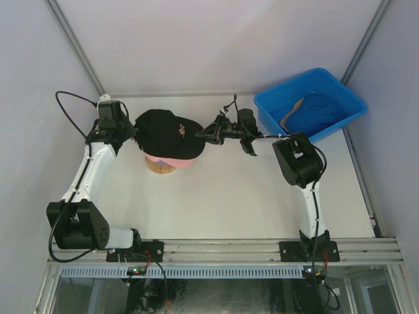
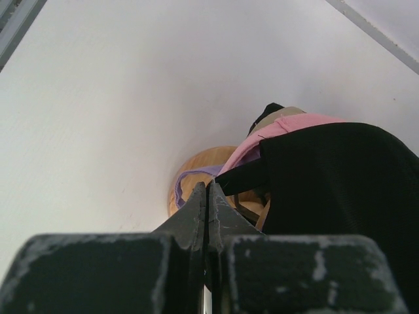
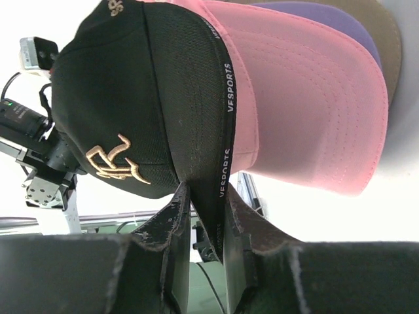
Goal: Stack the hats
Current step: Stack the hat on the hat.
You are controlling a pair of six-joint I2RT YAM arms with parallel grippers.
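Four hats (image 3: 308, 111) sit on the wooden stand (image 1: 161, 167), black hat (image 1: 167, 133) on top, its brim pinched in the closed jaws of the right gripper (image 3: 208, 193), left gripper (image 2: 207, 194) shut on the black hat's back strap, so letting go before backing off should keep the pile neat.

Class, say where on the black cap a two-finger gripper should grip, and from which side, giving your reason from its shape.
Its brim edge, from the right arm's side. The black cap has a thin brim pointing that way, so fingers can likely straddle it; the crown is too broad.

"VESPORTS" is printed repeatedly along the black cap's (image 3: 131, 98) brim edge.
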